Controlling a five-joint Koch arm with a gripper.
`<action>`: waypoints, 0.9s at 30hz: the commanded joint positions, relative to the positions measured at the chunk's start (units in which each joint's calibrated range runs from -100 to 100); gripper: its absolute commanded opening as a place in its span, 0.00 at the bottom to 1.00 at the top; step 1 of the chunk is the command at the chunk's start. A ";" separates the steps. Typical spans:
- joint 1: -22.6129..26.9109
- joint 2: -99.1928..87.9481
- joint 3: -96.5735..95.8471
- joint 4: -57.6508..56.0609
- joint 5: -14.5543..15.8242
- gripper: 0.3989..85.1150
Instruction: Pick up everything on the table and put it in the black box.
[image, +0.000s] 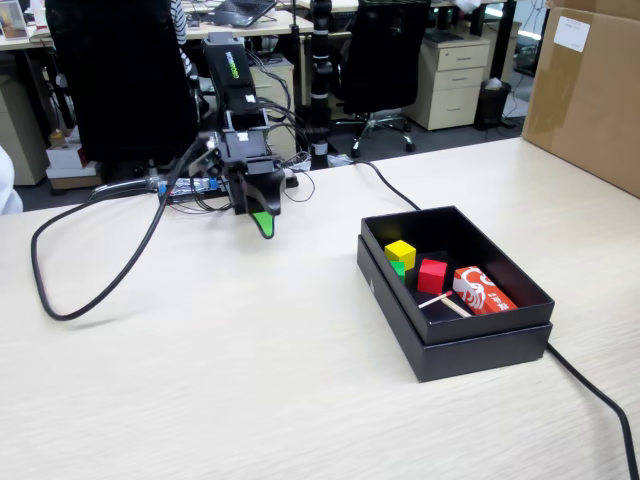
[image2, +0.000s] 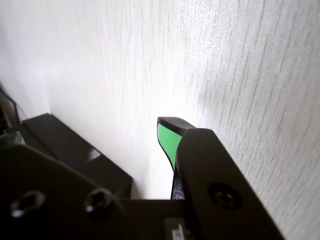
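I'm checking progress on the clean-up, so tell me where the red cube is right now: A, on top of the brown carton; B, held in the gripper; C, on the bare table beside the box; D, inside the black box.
D: in the fixed view the red cube sits inside the black box, next to the yellow cube.

I see a red-and-white packet (image: 484, 289) and thin stick (image: 443, 300) at lower right, a brown carton (image: 588, 90) upper right, office chairs (image: 383, 60) behind.
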 joint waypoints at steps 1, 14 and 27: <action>0.44 -1.29 -2.79 9.45 -0.15 0.61; 0.15 -1.29 -21.11 23.44 -2.34 0.61; 0.20 0.43 -21.38 18.52 -2.30 0.59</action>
